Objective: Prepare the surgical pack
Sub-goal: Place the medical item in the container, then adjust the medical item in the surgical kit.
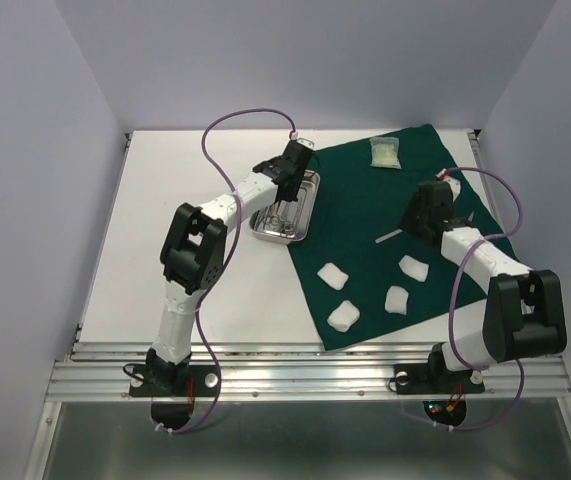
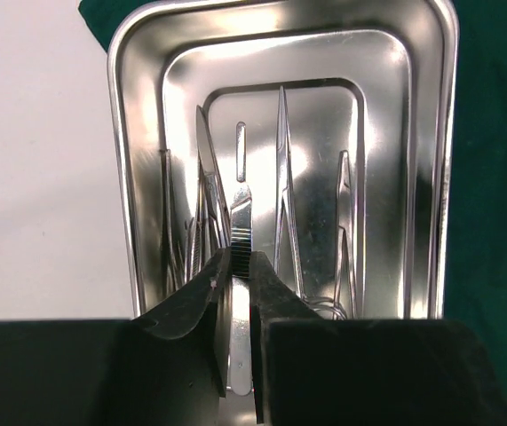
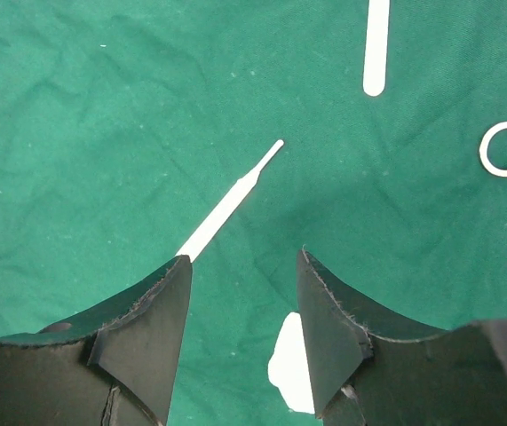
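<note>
The slim steel instrument (image 2: 241,209) looks light, rigid and slick, so it is best pinched flat across its handle. It is in the steel tray (image 2: 431,133) at the left edge of the drape (image 1: 365,260), with the left gripper (image 2: 241,271) closed narrowly on it. The right gripper (image 3: 244,293) hovers parted over the drape, holding nothing.

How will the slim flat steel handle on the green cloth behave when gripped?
Slim flat steel handle: thin straight metal, probably rigid and light. Flush on the wrinkled dark green cloth, so a grasp may pinch fabric. Smooth bright face may slip.
</note>
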`<state>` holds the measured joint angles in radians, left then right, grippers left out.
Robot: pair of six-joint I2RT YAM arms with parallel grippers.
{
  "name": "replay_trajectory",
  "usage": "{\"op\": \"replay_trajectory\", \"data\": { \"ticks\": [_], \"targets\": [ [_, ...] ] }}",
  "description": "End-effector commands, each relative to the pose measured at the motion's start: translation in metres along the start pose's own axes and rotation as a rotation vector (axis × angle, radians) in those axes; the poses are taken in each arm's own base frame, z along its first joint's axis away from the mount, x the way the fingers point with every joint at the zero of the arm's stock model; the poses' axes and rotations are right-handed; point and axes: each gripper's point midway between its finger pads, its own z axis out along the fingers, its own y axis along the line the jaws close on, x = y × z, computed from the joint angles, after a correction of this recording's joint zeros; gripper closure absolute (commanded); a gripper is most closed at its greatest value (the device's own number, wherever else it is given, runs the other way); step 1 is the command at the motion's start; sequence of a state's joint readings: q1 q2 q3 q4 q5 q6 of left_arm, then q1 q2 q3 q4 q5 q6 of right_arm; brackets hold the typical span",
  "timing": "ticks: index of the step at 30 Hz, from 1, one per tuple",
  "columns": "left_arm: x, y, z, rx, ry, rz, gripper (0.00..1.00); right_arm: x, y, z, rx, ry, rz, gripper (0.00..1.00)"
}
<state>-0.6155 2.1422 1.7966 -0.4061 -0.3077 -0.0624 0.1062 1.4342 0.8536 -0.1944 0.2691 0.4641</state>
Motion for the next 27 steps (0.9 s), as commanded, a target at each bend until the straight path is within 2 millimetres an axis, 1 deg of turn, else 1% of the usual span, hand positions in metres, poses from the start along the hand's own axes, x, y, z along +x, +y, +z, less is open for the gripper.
{"op": "replay_trajectory", "data": {
  "ticks": [1,2,4,7,12,17,18,19,20,23,24,25,27],
  "targets": [
    [-0.017,-0.004,0.002,0.029,-0.067,-0.012,0.83,-0.011,0.012,-0.003,-0.039,-0.017,0.01,0.44],
    [-0.012,-0.003,0.005,0.021,-0.049,-0.018,0.77,-0.011,0.013,-0.002,-0.04,-0.015,0.014,0.44],
    [-0.009,-0.002,0.005,0.012,-0.038,-0.026,0.6,-0.009,0.013,0.001,-0.037,-0.006,0.013,0.43],
    [-0.012,0.002,0.001,-0.006,-0.04,-0.031,0.55,-0.007,0.014,0.004,-0.036,0.003,0.02,0.42],
    [-0.024,0.007,-0.015,-0.008,-0.065,-0.037,0.55,-0.004,0.017,0.01,-0.042,0.014,0.038,0.42],
    [-0.04,0.011,-0.036,0.003,-0.106,-0.072,0.55,-0.002,0.018,0.019,-0.028,0.023,0.05,0.42],
    [-0.047,0.013,-0.045,0.01,-0.125,-0.086,0.55,-0.003,0.019,0.02,-0.026,0.024,0.058,0.42],
    [-0.05,0.013,-0.049,0.014,-0.132,-0.093,0.55,-0.001,0.018,0.025,-0.016,0.032,0.06,0.42],
    [-0.055,0.013,-0.057,0.029,-0.148,-0.106,0.55,-0.002,0.02,0.027,-0.015,0.033,0.073,0.43],
    [-0.059,0.012,-0.068,0.051,-0.164,-0.137,0.55,0.005,0.021,0.037,0.002,0.06,0.093,0.43],
    [-0.063,0.011,-0.075,0.072,-0.177,-0.147,0.55,0.003,0.024,0.039,-0.001,0.057,0.112,0.43],
    [-0.063,0.008,-0.077,0.088,-0.176,-0.157,0.55,0.008,0.024,0.045,0.007,0.076,0.115,0.44],
    [-0.065,0.004,-0.082,0.114,-0.182,-0.171,0.55,0.01,0.026,0.051,0.01,0.088,0.124,0.45]
  ]
}}
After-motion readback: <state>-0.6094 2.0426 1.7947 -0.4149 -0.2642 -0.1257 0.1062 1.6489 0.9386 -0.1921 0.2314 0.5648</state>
